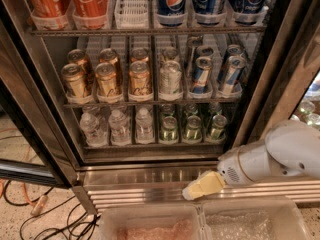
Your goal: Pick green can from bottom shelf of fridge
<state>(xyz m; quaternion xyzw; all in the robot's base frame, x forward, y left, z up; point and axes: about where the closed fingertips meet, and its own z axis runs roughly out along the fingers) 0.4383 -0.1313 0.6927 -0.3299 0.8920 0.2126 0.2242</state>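
The fridge (pixel 45 129) stands open, wire racks in view. On the bottom shelf (pixel 150 145) three lanes of pale-green cans stand at the right; the front ones are the left green can (pixel 168 129), the middle one (pixel 192 128) and the right one (pixel 218 126). My gripper (pixel 192 190) with cream fingers hangs in front of the ribbed steel base, below and in front of the green cans, pointing left, apart from them. It holds nothing that I can see. The white arm (pixel 280 156) comes in from the right.
Clear water bottles (pixel 120 126) fill the bottom shelf's left lanes. Gold-brown cans (pixel 107 79), a silver can and blue cans stand on the middle rack, cola and Pepsi cans above. Clear plastic bins (pixel 200 224) sit below. Cables (pixel 40 219) lie on the floor at left.
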